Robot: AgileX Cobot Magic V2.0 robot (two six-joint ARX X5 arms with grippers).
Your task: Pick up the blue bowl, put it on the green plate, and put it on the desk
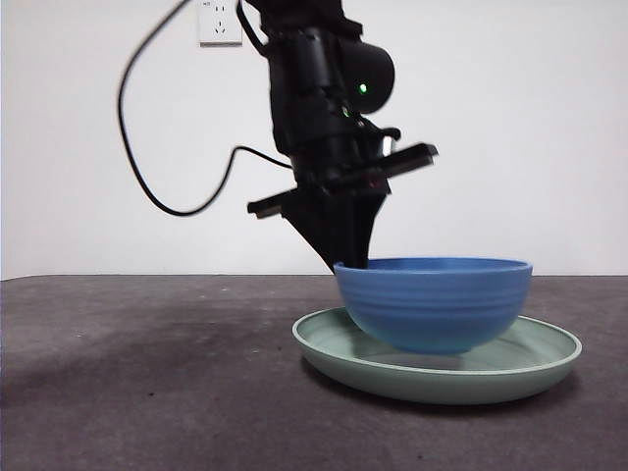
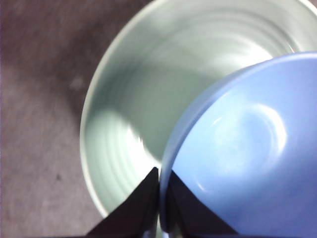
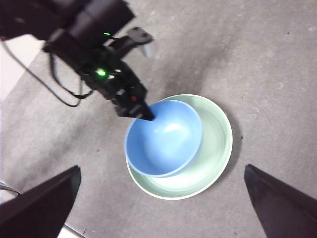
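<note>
On desk point(image 1: 147, 373) | one blue bowl point(image 1: 437, 299) over one green plate point(image 1: 549, 358) | left end effector point(image 2: 159, 198) grasping bowl rim

Dark grey speckled desk point(image 1: 147, 373) — one pale green plate point(image 1: 530, 368) flat on it.

Your front view looks level across the tabletop point(image 1: 147, 373), close in. Your right wrist view looks down from high; both share the blue bowl point(image 1: 434, 302) on the green plate point(image 1: 549, 358).

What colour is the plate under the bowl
Pale mint green, glossy. The green plate shows best in the right wrist view, beneath the blue bowl.
</note>
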